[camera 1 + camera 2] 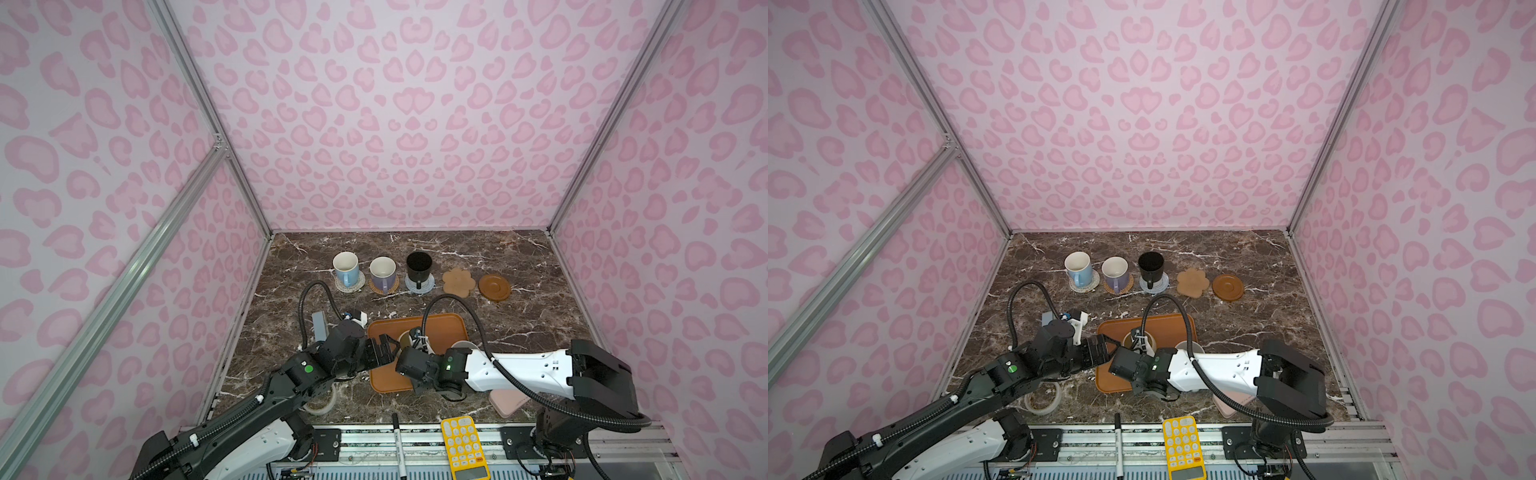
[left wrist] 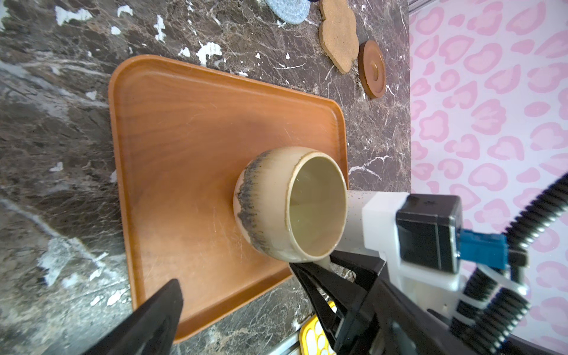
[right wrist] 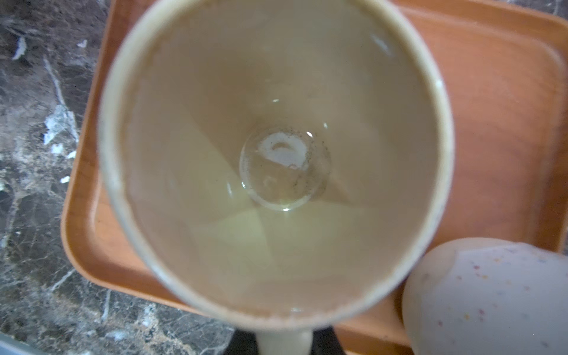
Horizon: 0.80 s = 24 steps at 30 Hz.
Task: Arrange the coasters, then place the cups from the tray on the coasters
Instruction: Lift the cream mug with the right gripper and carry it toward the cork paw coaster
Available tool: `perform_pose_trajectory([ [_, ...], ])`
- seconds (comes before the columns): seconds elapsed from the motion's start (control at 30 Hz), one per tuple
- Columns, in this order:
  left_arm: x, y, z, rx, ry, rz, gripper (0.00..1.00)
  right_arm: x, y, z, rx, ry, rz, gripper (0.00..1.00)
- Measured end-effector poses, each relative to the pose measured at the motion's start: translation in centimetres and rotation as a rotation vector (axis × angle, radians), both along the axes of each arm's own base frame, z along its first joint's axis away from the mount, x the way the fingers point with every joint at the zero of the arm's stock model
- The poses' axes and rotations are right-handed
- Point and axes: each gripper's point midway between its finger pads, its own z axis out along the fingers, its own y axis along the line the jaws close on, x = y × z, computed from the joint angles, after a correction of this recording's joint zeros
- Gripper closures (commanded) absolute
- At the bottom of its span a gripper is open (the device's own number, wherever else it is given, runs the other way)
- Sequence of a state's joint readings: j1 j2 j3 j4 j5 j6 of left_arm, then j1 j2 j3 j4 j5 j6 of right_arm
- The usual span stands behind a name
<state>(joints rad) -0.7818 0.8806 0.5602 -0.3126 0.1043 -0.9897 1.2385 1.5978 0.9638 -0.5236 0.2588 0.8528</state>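
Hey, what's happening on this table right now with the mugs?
Mugs are going from the tray onto coasters. The light blue mug, lavender mug and black mug stand on three coasters at the back; the flower cork coaster and brown wooden coaster are bare. The right gripper is shut on the handle of the cream-yellow mug over the tray, with the white speckled mug beside it. The left gripper is open near the tray's edge, holding nothing.

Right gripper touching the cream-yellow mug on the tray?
Touching. Left wrist view: the right gripper has its jaws clamped on the handle of the cream-yellow mug; right wrist view shows that handle between them too.
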Motion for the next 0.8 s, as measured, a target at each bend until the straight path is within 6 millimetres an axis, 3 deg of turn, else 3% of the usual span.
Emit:
perform_pose_trajectory([
  [0.17, 0.1, -0.1, 0.1, -0.001, -0.001, 0.001, 0.01, -0.2, 0.1, 0.4, 0.015, -0.004, 0.015, 1.0],
  [0.3, 0.4, -0.2, 0.8, -0.016, -0.017, 0.011, 0.01, -0.3, 0.1, 1.1, 0.035, -0.008, 0.018, 1.0],
  [0.7, 1.9, 0.3, 5.6, -0.077, -0.137, 0.081, 0.0, 0.7, 0.3, 4.1, 0.061, -0.074, 0.015, 1.0],
  [0.8, 2.3, 0.3, 7.0, -0.088, -0.165, 0.092, 0.04, 1.3, 0.3, 5.4, 0.071, -0.091, 0.018, 1.0],
])
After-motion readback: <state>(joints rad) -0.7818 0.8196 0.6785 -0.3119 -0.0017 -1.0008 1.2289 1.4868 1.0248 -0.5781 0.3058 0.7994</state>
